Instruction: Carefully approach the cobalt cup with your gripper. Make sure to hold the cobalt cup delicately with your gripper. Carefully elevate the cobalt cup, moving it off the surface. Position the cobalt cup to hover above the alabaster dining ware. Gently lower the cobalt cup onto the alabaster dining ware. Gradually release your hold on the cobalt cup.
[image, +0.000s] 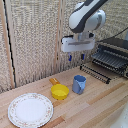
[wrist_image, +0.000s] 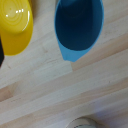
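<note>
the gripper (image: 76, 57) hangs in the air above the wooden table (image: 95, 107), well clear of everything on it. its two short dark fingers point down with a visible gap between them, so the jaws stand apart and hold nothing. the white arm (image: 86, 17) rises behind it toward the top of the exterior view.

the blue cup (image: 79, 84) stands upright on the table, below the gripper and a little toward the exterior view's right of it. just beside the cup, on the exterior view's left, sits the yellow bowl (image: 60, 91), its handle pointing away toward the woven wall (image: 35, 40). whether cup and bowl touch cannot be told. the white plate (image: 30, 110) lies flat near the front corner on the exterior view's left, apart from the bowl and well apart from the cup. a dark wire rack (image: 107, 62) stands at the exterior view's right.

in the wrist view the cup (wrist_image: 79, 25) shows its open mouth from above, empty inside, with the bowl (wrist_image: 15, 27) next to it on the pale wood.
</note>
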